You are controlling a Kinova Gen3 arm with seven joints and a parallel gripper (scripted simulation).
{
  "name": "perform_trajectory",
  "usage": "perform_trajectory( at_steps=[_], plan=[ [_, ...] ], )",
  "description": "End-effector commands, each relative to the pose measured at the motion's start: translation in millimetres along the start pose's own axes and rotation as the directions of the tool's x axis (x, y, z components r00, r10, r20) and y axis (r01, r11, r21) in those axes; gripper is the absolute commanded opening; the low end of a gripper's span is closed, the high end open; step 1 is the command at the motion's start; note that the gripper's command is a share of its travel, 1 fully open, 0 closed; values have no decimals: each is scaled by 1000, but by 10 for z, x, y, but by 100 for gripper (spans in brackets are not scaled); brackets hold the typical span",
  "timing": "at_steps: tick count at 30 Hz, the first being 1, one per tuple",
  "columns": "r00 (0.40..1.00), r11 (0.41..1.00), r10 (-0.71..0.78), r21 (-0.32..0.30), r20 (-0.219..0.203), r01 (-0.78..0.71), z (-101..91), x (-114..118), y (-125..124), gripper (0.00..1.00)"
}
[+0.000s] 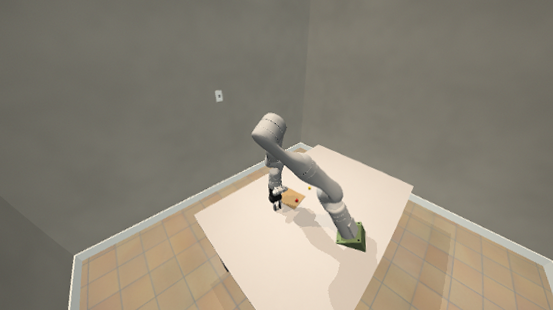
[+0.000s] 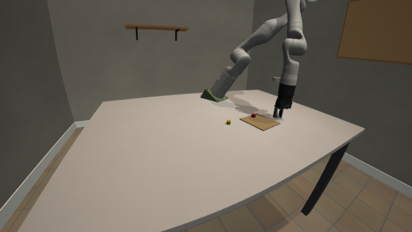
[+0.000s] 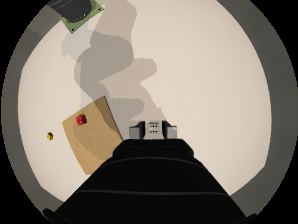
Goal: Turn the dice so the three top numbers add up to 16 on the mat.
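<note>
My gripper [image 1: 277,207] [image 2: 278,116] [image 3: 153,127] points down just off the mat's edge. It is partly open, its fingers on either side of a white die [image 3: 153,128] with narrow gaps showing. That die shows a face with several dark pips, seemingly six; it is barely visible in the top and exterior views. A red die [image 1: 297,200] [image 2: 253,115] [image 3: 81,119] sits on the tan mat [image 1: 290,194] [image 2: 262,125] [image 3: 90,152], near one edge. A yellow die [image 1: 310,188] [image 2: 228,122] [image 3: 50,136] lies on the table, off the mat. The red and yellow top numbers are too small to read.
The arm's green base [image 1: 359,236] [image 2: 207,94] [image 3: 73,26] stands on the pale table [image 1: 254,247] [image 2: 154,154] [image 3: 210,75]. The arm's shadow falls across the table and part of the mat. In the wrist view the black gripper body hides the area below the fingers.
</note>
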State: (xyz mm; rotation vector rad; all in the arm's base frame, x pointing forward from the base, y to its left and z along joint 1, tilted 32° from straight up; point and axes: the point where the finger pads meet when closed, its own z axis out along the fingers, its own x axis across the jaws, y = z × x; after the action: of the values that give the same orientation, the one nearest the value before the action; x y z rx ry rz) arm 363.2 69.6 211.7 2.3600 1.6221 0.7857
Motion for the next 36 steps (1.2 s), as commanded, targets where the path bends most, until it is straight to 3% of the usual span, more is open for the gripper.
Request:
perform_trajectory(
  at_steps=[1, 14, 15, 36],
  plan=[
    [1000, 1000, 0, 0, 0, 0, -1, 0, 2, 64],
    [1000, 1000, 0, 0, 0, 0, -1, 0, 2, 64],
    [1000, 1000, 0, 0, 0, 0, -1, 0, 2, 34],
    [1000, 1000, 0, 0, 0, 0, -1, 0, 2, 34]
  ],
)
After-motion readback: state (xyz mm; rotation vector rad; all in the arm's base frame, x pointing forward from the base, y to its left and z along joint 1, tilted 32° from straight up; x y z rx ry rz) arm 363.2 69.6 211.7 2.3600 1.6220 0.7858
